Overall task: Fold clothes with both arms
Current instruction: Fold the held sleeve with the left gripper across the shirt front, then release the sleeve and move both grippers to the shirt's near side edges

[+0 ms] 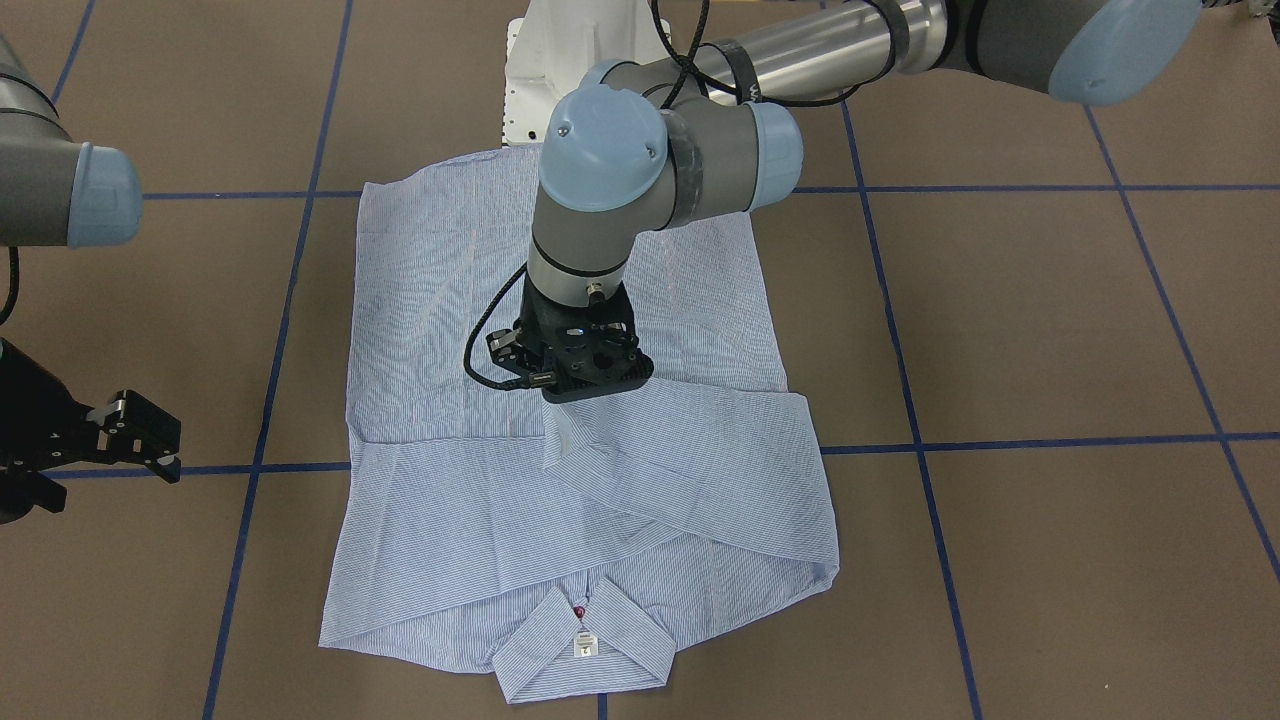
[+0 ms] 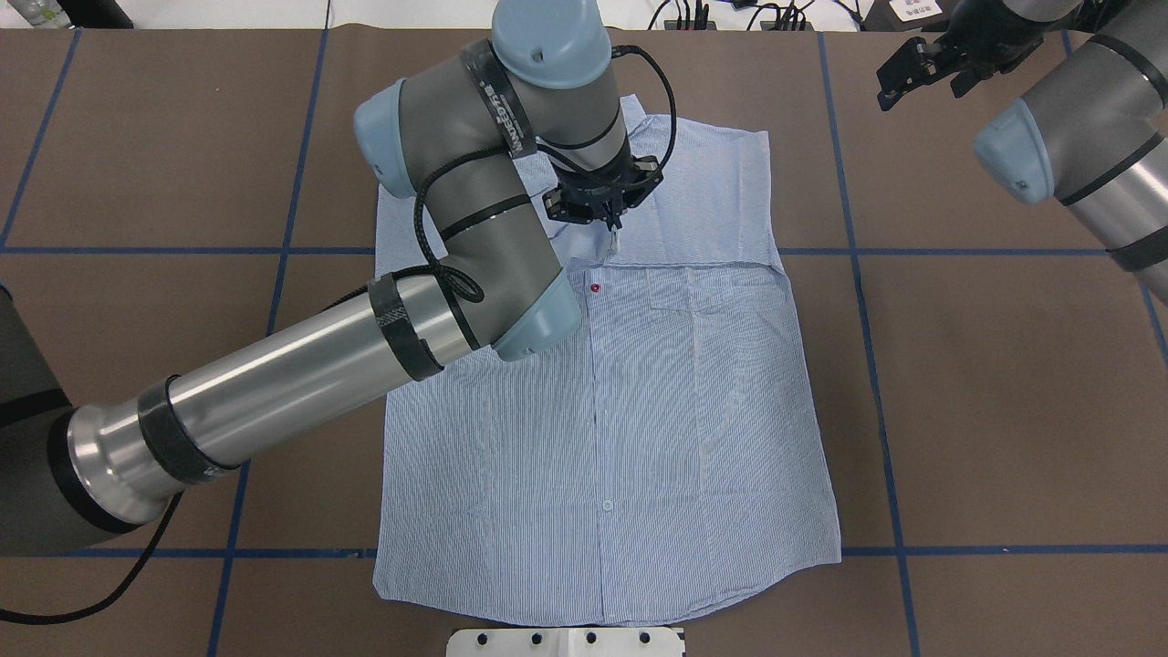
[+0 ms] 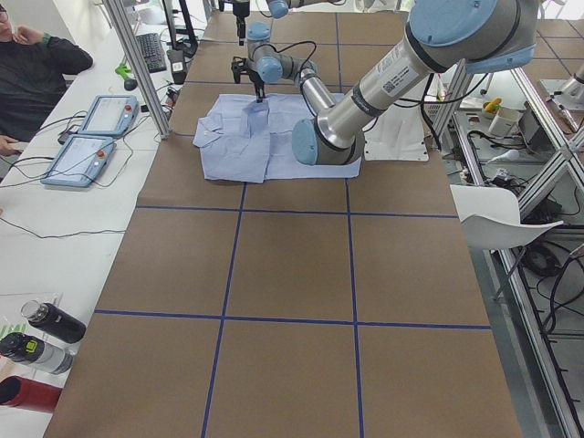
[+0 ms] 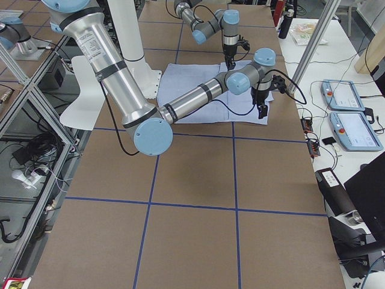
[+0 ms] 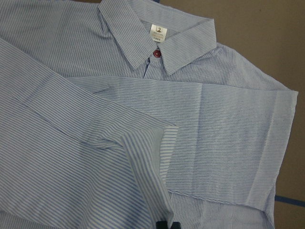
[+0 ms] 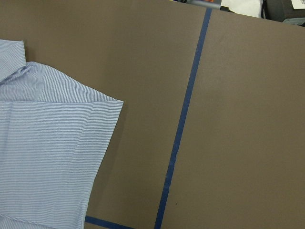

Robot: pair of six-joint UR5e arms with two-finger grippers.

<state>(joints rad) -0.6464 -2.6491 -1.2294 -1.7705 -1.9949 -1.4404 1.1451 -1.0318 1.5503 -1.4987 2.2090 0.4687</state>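
The light blue striped shirt (image 2: 639,411) lies flat, front up, in the middle of the brown table, collar (image 1: 585,645) and white neck label toward the far side. Both sleeves are folded in across the chest. My left gripper (image 1: 590,390) stands upright over the chest, shut on the end of one folded sleeve (image 1: 570,430); in the left wrist view its fingertips (image 5: 167,224) pinch that fabric. My right gripper (image 2: 922,73) hangs open and empty off the shirt, beyond its far right corner. The right wrist view holds only a shirt edge (image 6: 47,157), table and some equipment at the top edge.
The white pedestal base (image 2: 566,641) sits at the shirt's hem end. Blue tape lines (image 1: 900,300) grid the brown table. Two teach pendants (image 3: 96,137), bottles (image 3: 46,338) and a seated person (image 3: 36,64) are on the side bench across from the robot.
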